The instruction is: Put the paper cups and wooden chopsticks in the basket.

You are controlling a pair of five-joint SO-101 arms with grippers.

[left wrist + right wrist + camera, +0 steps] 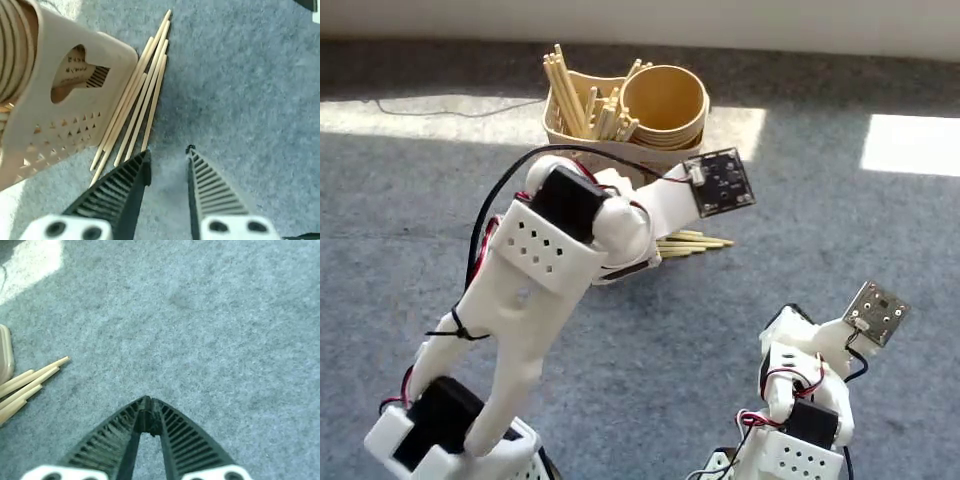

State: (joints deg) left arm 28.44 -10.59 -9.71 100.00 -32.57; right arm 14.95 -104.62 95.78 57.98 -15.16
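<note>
A beige basket (570, 135) stands at the far middle of the grey carpet, holding stacked paper cups (665, 100) and several wooden chopsticks (582, 100). Several more chopsticks (695, 243) lie flat on the carpet by the basket's near side, shown also as chopsticks (137, 105) against the basket wall (60, 115). My left gripper (167, 152) hovers open just short of those chopsticks, nothing between its fingers. My right gripper (148, 402) is shut and empty over bare carpet, with chopstick tips (30, 382) off to one side.
The left arm (540, 270) stretches across the carpet toward the basket; the right arm (810, 390) is folded near the front right. Sunlit patches (910, 145) lie on the carpet at the back. A thin cable (440, 110) runs at the far left.
</note>
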